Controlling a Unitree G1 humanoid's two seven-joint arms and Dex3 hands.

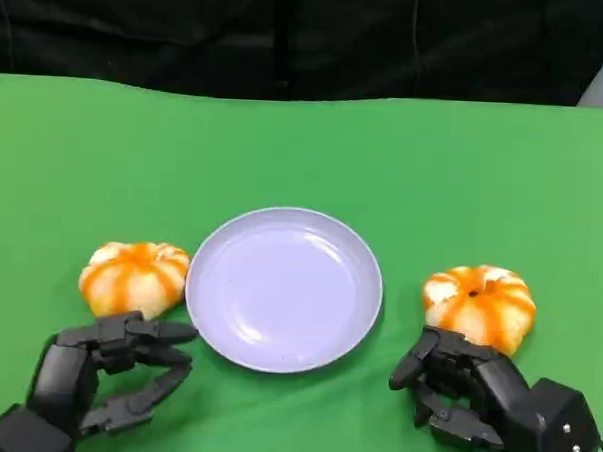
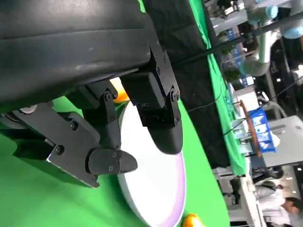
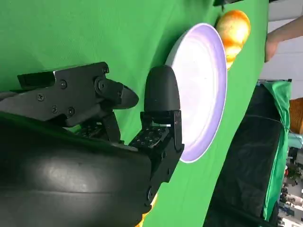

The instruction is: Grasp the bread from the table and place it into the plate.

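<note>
Both the left hand (image 1: 100,372) and the right hand (image 1: 484,399) are matte black, with blocky jointed fingers (image 3: 161,94), rounded glossy shells and small visible screws along the finger links.

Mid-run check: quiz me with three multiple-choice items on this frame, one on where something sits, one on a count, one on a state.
1. Where is the plate?
A. between the two breads
B. at the table's far edge
C. under the left hand

2. How many breads lie on the green table?
A. one
B. two
C. three

3. What is on the plate?
A. one bread
B. both breads
C. nothing

Answers:
1 A: the left bread and right bread flank it.
2 B: one sits on each side.
3 C: its surface is bare; the left hand and right hand sit near the breads, holding nothing.
</note>
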